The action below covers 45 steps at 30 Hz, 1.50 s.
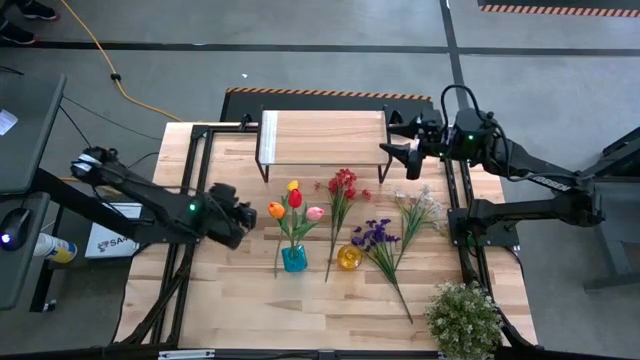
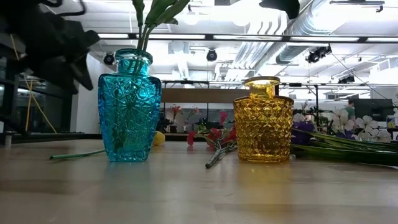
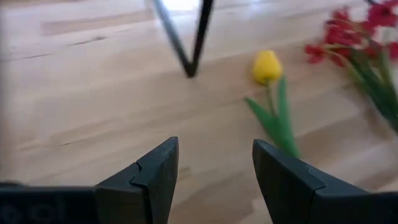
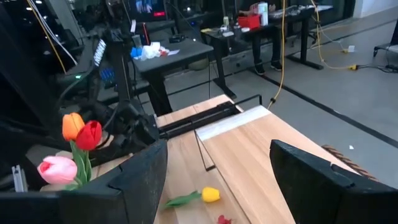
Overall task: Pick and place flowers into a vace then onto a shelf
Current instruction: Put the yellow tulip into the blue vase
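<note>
Orange, red and pink tulips (image 1: 295,205) stand with their stems in a blue glass vase (image 1: 293,258), which rests on the table. A yellow tulip (image 3: 266,65) lies flat on the table between the vase and the shelf (image 1: 322,137). A red spray (image 1: 343,185), a purple spray (image 1: 372,235) and a white spray (image 1: 420,205) lie on the wood around a yellow vase (image 1: 348,257), which holds no flowers. My left gripper (image 1: 245,215) hangs open just left of the tulips, nothing between its fingers. My right gripper (image 1: 400,150) waits open, raised by the shelf's right end.
A bushy potted plant (image 1: 463,318) stands at the table's near right corner. Black frame rails (image 1: 190,170) run along the table's left and right sides. Bare wood lies in front of the two vases, toward the near edge.
</note>
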Each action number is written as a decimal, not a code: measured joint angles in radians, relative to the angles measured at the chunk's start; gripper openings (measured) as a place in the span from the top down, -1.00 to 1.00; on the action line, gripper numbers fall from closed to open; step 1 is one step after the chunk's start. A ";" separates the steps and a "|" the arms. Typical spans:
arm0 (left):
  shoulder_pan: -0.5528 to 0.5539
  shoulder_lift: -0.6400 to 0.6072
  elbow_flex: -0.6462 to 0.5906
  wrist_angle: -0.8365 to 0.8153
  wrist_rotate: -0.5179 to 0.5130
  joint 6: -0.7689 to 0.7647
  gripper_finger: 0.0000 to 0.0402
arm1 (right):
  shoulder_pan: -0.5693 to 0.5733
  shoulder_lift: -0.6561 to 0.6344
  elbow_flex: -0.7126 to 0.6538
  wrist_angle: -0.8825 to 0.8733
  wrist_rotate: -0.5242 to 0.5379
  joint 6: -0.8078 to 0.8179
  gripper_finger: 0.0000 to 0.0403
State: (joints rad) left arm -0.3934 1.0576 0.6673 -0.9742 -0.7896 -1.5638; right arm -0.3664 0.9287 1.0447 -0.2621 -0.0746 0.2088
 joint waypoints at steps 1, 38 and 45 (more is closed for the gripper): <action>0.023 -0.019 -0.010 0.044 0.017 0.071 -0.18 | 0.000 0.000 0.000 0.000 0.000 0.000 -0.36; 0.511 0.134 -0.246 0.991 0.704 0.669 -0.18 | 0.000 0.000 0.000 -0.007 -0.011 0.040 -0.36; 0.511 0.200 -0.246 1.031 0.707 0.619 -0.18 | 0.000 0.000 0.000 -0.010 -0.011 0.048 -0.36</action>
State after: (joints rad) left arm 0.1177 1.2579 0.4217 0.0569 -0.0826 -0.9444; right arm -0.3660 0.9287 1.0447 -0.2722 -0.0860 0.2573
